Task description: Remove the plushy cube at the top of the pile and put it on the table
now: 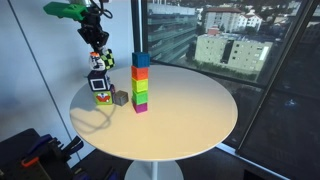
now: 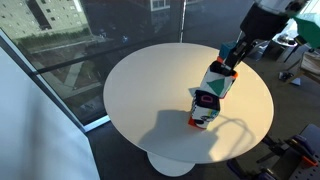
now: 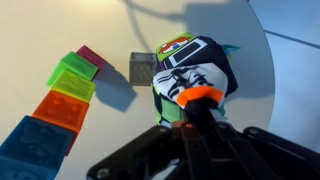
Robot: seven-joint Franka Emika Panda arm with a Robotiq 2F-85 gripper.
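Gripper: In an exterior view your gripper (image 2: 230, 68) reaches in from 1 o'clock, above the pile (image 2: 210, 98). In the wrist view it enters from 6 o'clock.
Fingers: They are drawn in onto the upper part of the plushy cube (image 2: 218, 84) and grip it. In the wrist view you see one black fingertip (image 3: 200, 95) pressed against the cube's near face. The opposite finger is hidden behind the cube.
Plushy cube: It is at the top of the pile, tilted, with its upper end leaning toward 1 o'clock in an exterior view. Its lower edge meets the top of the dark cube (image 2: 204, 110). You cannot tell from these views whether the two touch.
Dark cube: It sits on another cube, which rests on the table (image 2: 140, 90). The lower cube's multicoloured face (image 3: 177, 45) shows at 11 o'clock of the plushy cube in the wrist view.
Pile location: It is near the table's rim, at 9 o'clock on the tabletop in an exterior view (image 1: 99, 88).
Grey cube: This small cube (image 1: 120, 97) lies on the table at 4 o'clock of the pile, between the pile and the tower, right up against the pile's lowest cube and apart from the tower. In the wrist view it appears at 9 o'clock of the plushy cube.
Tower: This upright stack of plain coloured blocks (image 1: 140, 80) is at 3 o'clock of the pile. From the top down the blocks are blue, orange, yellow, green and magenta.
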